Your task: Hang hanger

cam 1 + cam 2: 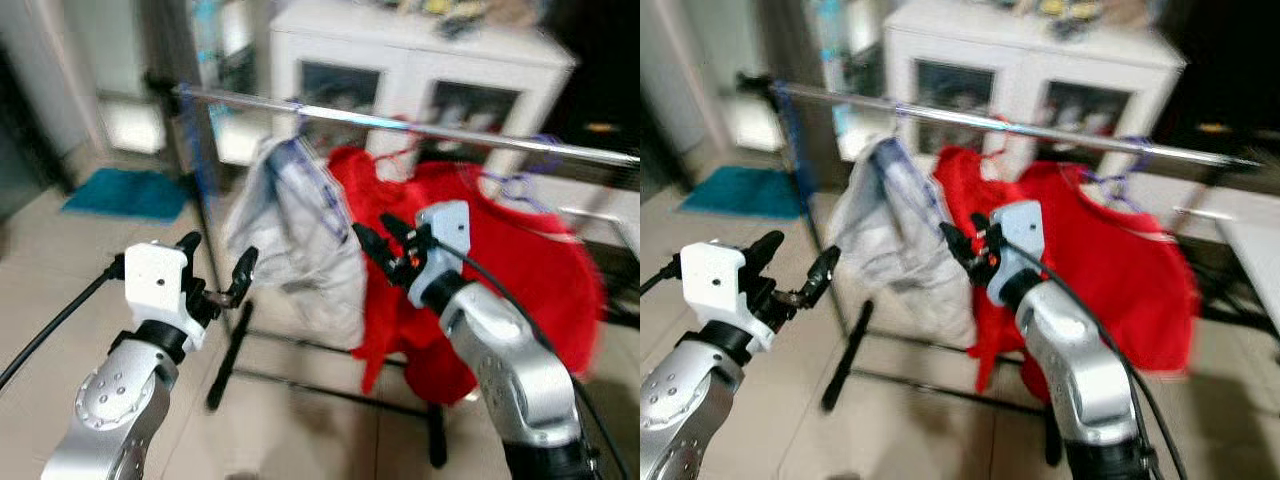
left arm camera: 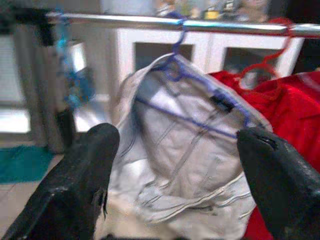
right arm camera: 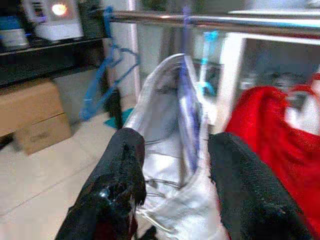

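A purple hanger (image 2: 200, 90) carrying a white-grey shirt (image 1: 300, 240) hangs by its hook on the silver rail (image 1: 400, 122) of a clothes rack. To its right on the same rail hangs a red garment (image 1: 510, 260), with another purple hanger (image 1: 515, 185) in its neck. My left gripper (image 1: 217, 262) is open and holds nothing, just left of the shirt and a little apart from it. Open too, my right gripper (image 1: 378, 238) is raised at the shirt's right edge, in front of the red garment. The right wrist view looks past both fingers (image 3: 125, 165) at the shirt.
The rack's black upright and feet (image 1: 230, 360) stand on the tiled floor between my arms. A white cabinet (image 1: 420, 60) is behind the rail. A teal mat (image 1: 125, 192) lies at the far left. Blue hangers (image 3: 100, 90) dangle at the rail's end, to the right of a cardboard box (image 3: 35, 115).
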Motion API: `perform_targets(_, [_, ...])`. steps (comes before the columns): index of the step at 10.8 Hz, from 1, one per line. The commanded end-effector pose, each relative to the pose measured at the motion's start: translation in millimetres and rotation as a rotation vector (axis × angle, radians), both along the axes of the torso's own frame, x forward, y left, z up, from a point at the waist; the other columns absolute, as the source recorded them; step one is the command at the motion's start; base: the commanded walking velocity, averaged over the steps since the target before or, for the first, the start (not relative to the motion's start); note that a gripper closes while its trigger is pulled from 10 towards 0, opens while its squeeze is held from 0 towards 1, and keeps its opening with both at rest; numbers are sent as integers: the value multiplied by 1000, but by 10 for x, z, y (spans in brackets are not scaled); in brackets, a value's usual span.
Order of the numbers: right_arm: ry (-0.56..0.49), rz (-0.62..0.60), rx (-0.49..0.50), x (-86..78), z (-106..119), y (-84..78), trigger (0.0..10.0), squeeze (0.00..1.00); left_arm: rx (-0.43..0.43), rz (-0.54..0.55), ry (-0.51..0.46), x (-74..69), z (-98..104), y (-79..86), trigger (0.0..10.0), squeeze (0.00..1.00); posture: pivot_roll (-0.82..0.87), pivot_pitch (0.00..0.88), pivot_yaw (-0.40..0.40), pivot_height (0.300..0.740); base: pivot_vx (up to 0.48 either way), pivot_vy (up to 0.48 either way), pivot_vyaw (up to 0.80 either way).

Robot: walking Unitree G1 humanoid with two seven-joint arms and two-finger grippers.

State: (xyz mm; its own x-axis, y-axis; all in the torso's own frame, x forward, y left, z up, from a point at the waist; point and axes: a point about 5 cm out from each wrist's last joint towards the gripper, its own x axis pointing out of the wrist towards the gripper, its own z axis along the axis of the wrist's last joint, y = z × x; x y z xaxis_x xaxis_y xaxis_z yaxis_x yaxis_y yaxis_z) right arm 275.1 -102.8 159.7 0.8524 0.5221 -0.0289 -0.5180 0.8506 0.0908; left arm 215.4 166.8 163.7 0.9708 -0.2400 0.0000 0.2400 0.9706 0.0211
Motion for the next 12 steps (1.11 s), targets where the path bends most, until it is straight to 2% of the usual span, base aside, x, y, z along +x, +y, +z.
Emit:
perform_targets(1, [-29,22,-5,18,42,32,10000,1000,7,7,19,-2,-26,4,10000,1000,87,0,-34,740,0,0,800])
perform_targets(3, [-41,58,-19,7,37,75,10000,1000,8,7,28,-32,-44,5,10000,1000,87,0,-34,740,0,0,800])
perform_targets(7, [-58,32,16,43,79,79,10000,996,13,6,37,-58,-53,18,10000,1000,91,0,-38,740,0,0,0])
perform_targets(9, [-62,49,-11,21,53,108,10000,1000,16,-5,38,-56,-49,9,10000,1000,91,0,-33,740,289,0,0])
perform_targets(12, [-53,22,-45,43,4,75,10000,1000,22,-19,36,-29,-36,6,10000,1000,88,0,-17,740,354,0,773])
